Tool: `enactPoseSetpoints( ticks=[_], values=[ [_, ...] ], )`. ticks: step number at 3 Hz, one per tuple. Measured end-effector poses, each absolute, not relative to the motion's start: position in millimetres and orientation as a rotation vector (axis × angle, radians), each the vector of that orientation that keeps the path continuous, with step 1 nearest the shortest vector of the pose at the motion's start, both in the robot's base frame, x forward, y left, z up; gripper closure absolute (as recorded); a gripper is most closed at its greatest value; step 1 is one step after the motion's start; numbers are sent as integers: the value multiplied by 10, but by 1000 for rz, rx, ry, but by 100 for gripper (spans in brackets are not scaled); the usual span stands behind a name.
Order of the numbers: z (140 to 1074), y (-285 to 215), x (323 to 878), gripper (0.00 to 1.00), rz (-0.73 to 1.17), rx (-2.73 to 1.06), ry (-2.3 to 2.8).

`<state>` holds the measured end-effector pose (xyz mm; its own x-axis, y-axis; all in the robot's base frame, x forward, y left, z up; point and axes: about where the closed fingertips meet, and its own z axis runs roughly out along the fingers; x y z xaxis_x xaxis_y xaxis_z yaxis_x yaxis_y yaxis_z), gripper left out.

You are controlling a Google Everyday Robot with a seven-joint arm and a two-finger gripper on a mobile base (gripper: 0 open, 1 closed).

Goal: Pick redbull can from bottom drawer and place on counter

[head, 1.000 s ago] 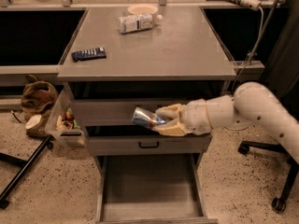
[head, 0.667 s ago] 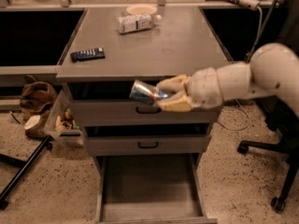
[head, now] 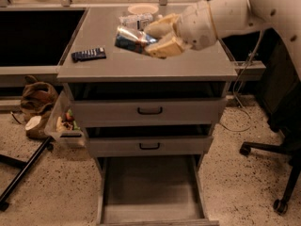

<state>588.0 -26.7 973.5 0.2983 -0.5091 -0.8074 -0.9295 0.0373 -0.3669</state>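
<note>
My gripper (head: 153, 37) is shut on the redbull can (head: 131, 39), a slim silver and blue can held on its side, pointing left. It hangs above the middle of the counter (head: 188, 65), the flat grey top of the cabinet. The white arm reaches in from the upper right. The bottom drawer (head: 150, 192) is pulled open below, and its plain grey floor shows nothing in it.
A dark blue remote-like bar (head: 88, 54) lies on the counter's left side. A white labelled bottle (head: 136, 20) and a pale bowl (head: 142, 8) sit at the back. Two shallower drawers with black handles (head: 149, 110) stand partly open. A chair base (head: 282, 173) is at right, bags (head: 37, 102) at left.
My gripper has risen with the can from in front of the upper drawers to above the counter top.
</note>
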Motion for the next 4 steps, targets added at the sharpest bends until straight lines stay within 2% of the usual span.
enactPoseSetpoints(
  ticks=[1, 2, 4],
  values=[
    [9934, -78, 6450, 100, 355, -1639, 1392],
    [9834, 11, 6961, 100, 298, -1609, 1490],
    [8808, -30, 7364, 100, 504, -1543, 1642]
  ],
)
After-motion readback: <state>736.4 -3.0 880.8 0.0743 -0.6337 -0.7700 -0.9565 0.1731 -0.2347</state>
